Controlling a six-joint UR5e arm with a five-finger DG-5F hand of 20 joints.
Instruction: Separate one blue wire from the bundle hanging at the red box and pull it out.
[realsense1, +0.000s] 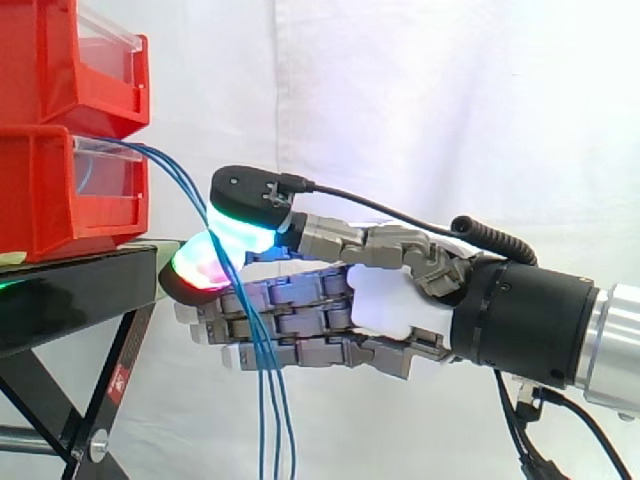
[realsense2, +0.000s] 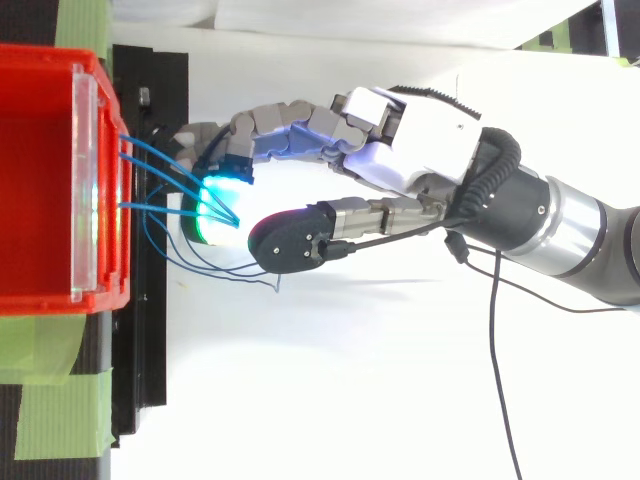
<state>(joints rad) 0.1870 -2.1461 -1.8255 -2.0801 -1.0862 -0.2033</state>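
1. The hand (realsense1: 390, 300) reaches in level from the right. Its thumb pad (realsense1: 245, 228) glows green and cyan on top, and a fingertip (realsense1: 198, 268) glowing red and green sits just under it.
2. Thumb and fingertip are pinched together on the blue wires (realsense1: 263, 420), which pass between the two pads. The other fingers lie straighter below. From above we see three strands meeting at the pinch, so we judge that more than one may be caught; we cannot tell for certain.
3. The wires leave the front of the lower red box (realsense1: 40, 200), slope down to the pinch, then hang loose below the hand, beside the black stand (realsense1: 80, 290).
4. We judge the wires to be thin, light and limp, with a smooth coating likely to slip through the pads. The best hold looks to be near the box, where the strands fan apart and one can be taken alone.
5. A second red box (realsense1: 60, 60) is stacked above, and a white curtain (realsense1: 450, 100) hangs behind.
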